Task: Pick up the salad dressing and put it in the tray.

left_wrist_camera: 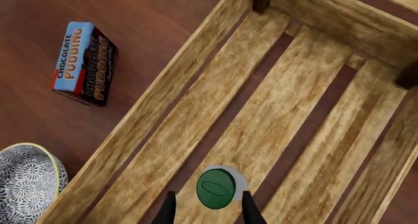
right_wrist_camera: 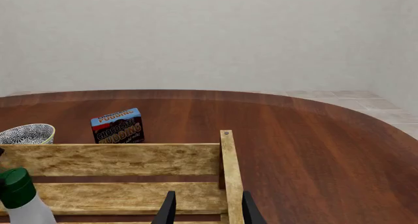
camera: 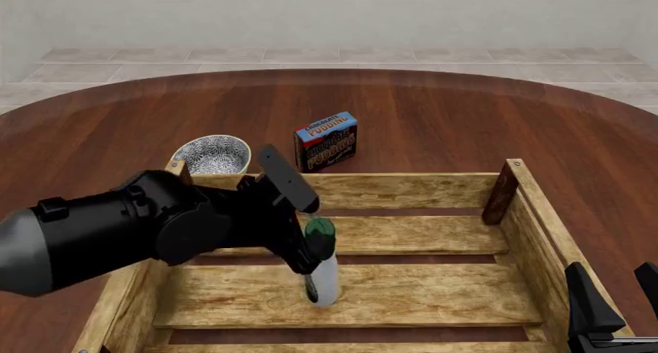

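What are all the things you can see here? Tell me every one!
salad dressing: one, white with green cap, upright inside the tray, between the left gripper's fingers
tray: one, light wooden slats, near side of table
pudding box: one, blue and brown, behind the tray
bowl: one, blue-and-white patterned, left of the pudding box
table: one, reddish-brown wood
left gripper: one, black, at the bottle
right gripper: one, black, open, right of the tray

The left tool (camera: 308, 249) hides the bottle's (camera: 323, 280) left side, the tray's (camera: 411, 189) near edge and the right tool (camera: 615, 299) run past the front view's frame, and the bowl (left_wrist_camera: 26, 185) is cropped.
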{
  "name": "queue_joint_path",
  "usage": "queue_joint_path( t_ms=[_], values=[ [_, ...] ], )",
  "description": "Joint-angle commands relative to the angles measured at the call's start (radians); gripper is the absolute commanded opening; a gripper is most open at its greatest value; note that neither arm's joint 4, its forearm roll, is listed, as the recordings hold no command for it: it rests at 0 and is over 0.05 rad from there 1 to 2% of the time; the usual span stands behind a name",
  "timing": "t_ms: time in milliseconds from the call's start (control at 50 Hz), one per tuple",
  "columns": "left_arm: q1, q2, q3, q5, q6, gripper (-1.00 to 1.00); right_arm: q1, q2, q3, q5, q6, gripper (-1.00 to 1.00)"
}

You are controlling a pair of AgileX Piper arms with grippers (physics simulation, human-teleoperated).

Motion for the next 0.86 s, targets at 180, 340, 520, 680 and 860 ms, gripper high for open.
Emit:
queue_joint_path(
  t_ms=[180,340,520,680,860],
  values=[
    [0.008,-0.075,-0.037,0.041,0.001,1.0,0.0,0.0,0.0,0.0,0.0,1.0],
    [0.014,-0.111,-0.045,0.056,0.006,1.0,0.0,0.0,0.0,0.0,0.0,1.0],
    [0.019,-0.157,-0.065,0.077,0.006,1.0,0.0,0.0,0.0,0.0,0.0,1.0],
    [0.037,-0.202,-0.066,0.088,0.02,1.0,0.0,0.0,0.0,0.0,0.0,1.0],
    [0.04,-0.232,-0.048,0.081,0.013,1.0,0.0,0.0,0.0,0.0,0.0,1.0]
  ],
)
